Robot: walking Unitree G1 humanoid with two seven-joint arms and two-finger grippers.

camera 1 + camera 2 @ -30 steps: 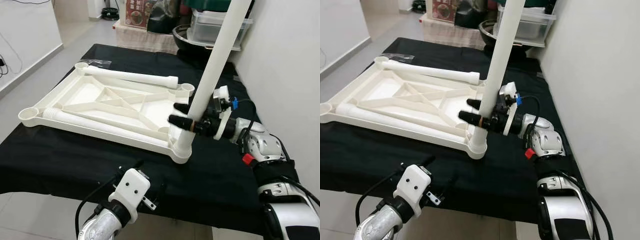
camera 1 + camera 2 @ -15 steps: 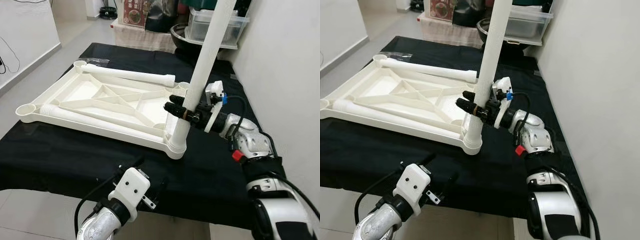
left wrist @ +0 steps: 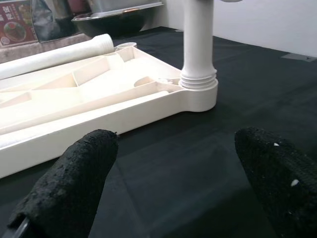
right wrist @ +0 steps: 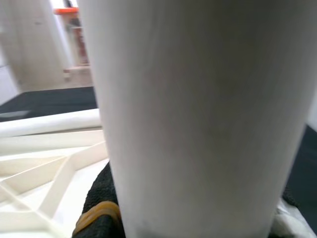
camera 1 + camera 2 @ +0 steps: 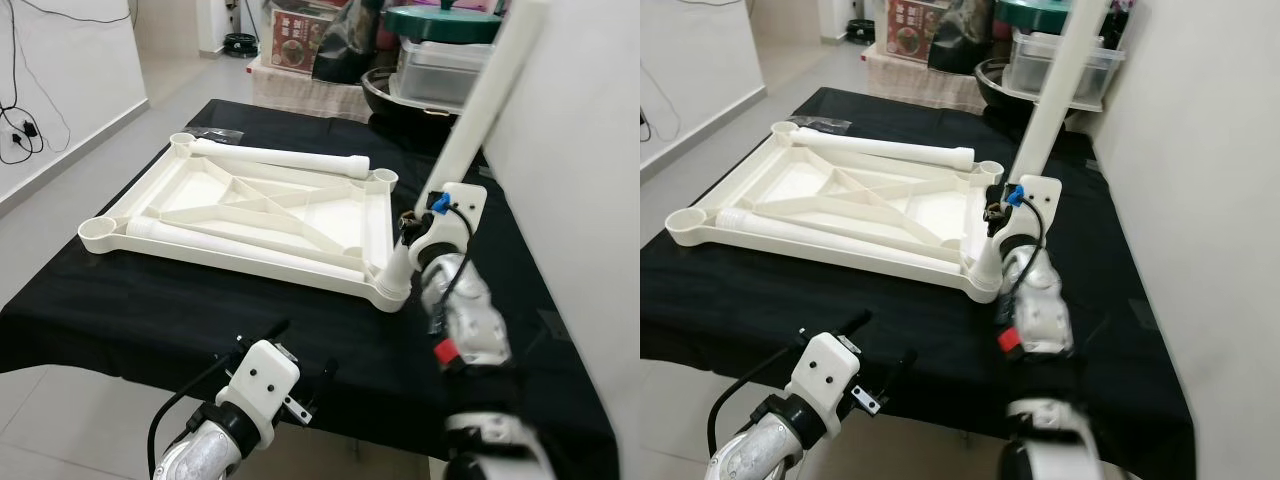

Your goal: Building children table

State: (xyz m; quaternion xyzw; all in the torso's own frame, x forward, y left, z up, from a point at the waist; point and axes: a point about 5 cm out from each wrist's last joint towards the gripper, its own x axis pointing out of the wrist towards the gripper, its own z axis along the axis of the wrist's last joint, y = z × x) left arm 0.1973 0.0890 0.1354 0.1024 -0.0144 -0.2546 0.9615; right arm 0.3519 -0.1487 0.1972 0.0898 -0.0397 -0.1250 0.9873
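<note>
Head views: my right claw [image 5: 412,232] clenches the white leg [image 5: 470,130], which leans, foot in the near right corner socket of the upturned tabletop [image 5: 250,205] on the black surface [image 5: 120,310].

Left wrist: my left claw [image 3: 173,183], released, faces that socket.

Right wrist: leg against fingers [image 4: 99,208].

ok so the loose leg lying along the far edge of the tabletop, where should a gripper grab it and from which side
Grip the loose leg around the middle of its plain round shaft, coming down from above with fingers across its width. It lies flat on the upturned tabletop, its ends by the corner sockets. This keeps the threaded end free for screwing in. The right gripper is busy with the standing leg.
</note>
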